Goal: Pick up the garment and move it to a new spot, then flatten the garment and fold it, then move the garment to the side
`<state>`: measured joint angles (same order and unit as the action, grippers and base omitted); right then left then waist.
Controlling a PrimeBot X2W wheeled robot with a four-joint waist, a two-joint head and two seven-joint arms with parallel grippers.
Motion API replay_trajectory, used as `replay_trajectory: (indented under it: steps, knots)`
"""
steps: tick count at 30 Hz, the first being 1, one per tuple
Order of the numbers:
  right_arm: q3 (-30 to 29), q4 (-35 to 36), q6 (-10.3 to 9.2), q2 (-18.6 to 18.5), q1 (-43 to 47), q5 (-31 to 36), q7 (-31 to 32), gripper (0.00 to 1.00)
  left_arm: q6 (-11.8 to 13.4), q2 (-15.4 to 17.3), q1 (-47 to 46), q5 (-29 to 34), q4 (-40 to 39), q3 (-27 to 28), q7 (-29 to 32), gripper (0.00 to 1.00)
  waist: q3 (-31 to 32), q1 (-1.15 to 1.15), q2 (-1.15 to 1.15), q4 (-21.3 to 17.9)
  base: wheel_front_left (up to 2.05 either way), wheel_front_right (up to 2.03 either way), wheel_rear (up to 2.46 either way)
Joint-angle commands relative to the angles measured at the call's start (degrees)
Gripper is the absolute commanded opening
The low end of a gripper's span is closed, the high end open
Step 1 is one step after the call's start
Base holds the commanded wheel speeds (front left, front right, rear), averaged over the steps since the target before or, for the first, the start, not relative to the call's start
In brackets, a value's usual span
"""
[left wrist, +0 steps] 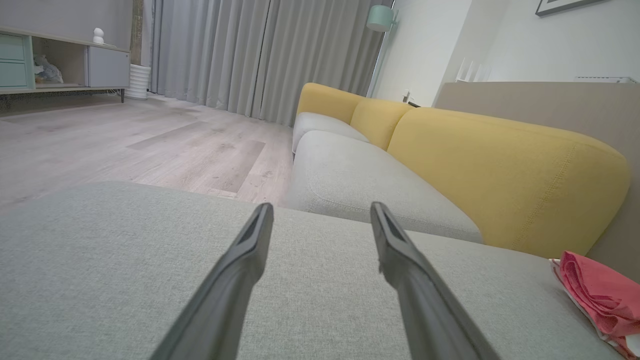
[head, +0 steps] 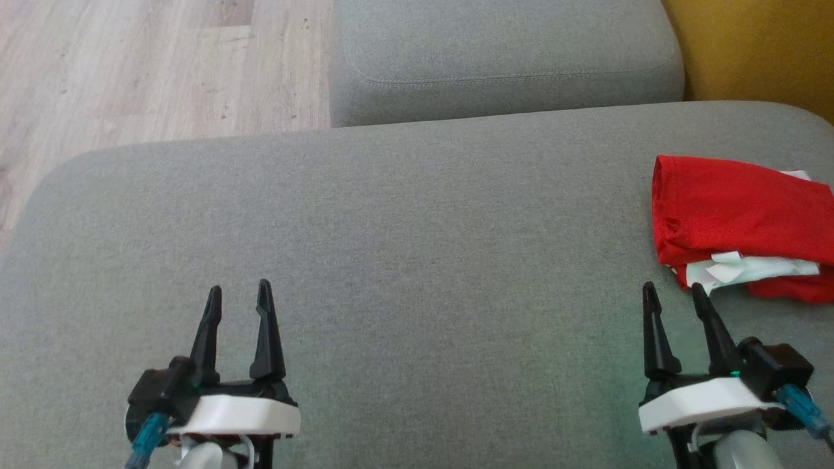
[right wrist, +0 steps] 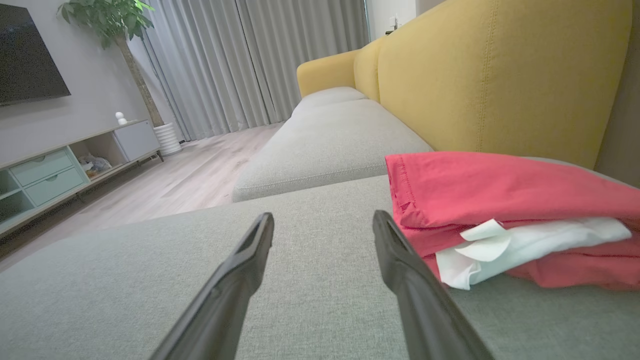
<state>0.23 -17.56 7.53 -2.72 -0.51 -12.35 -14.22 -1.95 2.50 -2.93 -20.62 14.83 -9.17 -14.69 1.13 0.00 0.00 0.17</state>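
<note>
The garment is red with white parts and lies folded in a small stack at the right end of the grey sofa cushion. From the right wrist it shows as a folded garment just right of the fingers, and from the left wrist its red edge, the garment, lies far right. My right gripper is open over the cushion, just in front and left of the stack, holding nothing. My left gripper is open at the lower left, well away from it. Both pairs of fingers are apart, right gripper, left gripper.
A second grey seat cushion lies beyond the first, with the yellow backrest at the right. Wooden floor runs off the cushion's left and far side. A low cabinet, a potted plant and grey curtains stand across the room.
</note>
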Motion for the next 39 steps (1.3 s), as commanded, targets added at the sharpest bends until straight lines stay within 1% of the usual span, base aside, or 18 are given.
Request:
replay_trajectory:
  steps: [1, 8, 11, 15, 21, 23, 32, 39]
  knots:
    - [1.58, 2.26, -0.04, -0.17, -1.73, -0.11, -0.72, 1.0, 0.27, 0.38, -1.89, 0.15, -1.61, 1.99, -0.3, 1.0, 0.0, 0.0, 0.0, -0.06, 0.0, 0.0, 0.0]
    - [1.0, 5.01, -0.04, -0.16, -0.86, 0.34, -0.76, 1.0, 1.12, 0.38, -1.31, -1.37, -0.89, 2.79, -0.3, 1.0, -0.26, 0.0, 0.0, -0.26, 0.0, 0.0, 0.0]
    - [1.04, 5.43, -0.04, -0.16, -0.87, 0.79, -0.76, 1.0, 1.19, 0.38, -1.36, -1.37, -0.86, 2.59, -0.3, 1.0, -0.35, 0.0, 0.0, -0.18, 0.0, 0.0, 0.0]
    - [1.27, 5.36, -0.04, -0.16, -0.85, 1.23, -0.77, 1.0, 1.35, 0.38, -1.39, -3.43, 0.44, 2.62, -0.31, 1.0, -0.37, 0.0, 0.0, -0.12, 0.0, 0.0, 0.0]
    - [1.52, 4.74, -0.04, -0.16, -0.82, 2.44, -0.77, 1.0, 1.39, 0.38, -2.02, -2.28, 0.55, 2.89, -0.31, 1.0, -0.42, 0.0, 0.0, -0.16, 0.0, 0.0, 0.0]
    - [1.47, 4.72, -0.04, -0.16, -0.89, 2.47, -0.77, 1.0, 2.31, 0.38, -2.08, -2.75, 0.12, 3.38, -0.31, 1.0, -0.49, 0.0, 0.0, -0.21, 0.0, 0.0, 0.0]
    - [1.02, 4.66, -0.04, -0.16, -1.11, 3.2, -0.77, 1.0, 4.58, 0.38, -2.26, -3.8, -0.83, 3.37, -0.31, 1.0, -0.66, 0.0, 0.0, -0.25, 0.0, 0.0, 0.0]
    - [0.92, 4.67, -0.04, -0.16, -1.33, 3.48, -0.77, 1.0, 4.22, 0.38, -2.76, -2.89, 0.36, 1.95, -0.31, 1.0, -0.86, 0.0, 0.0, -0.34, 0.0, 0.0, 0.0]
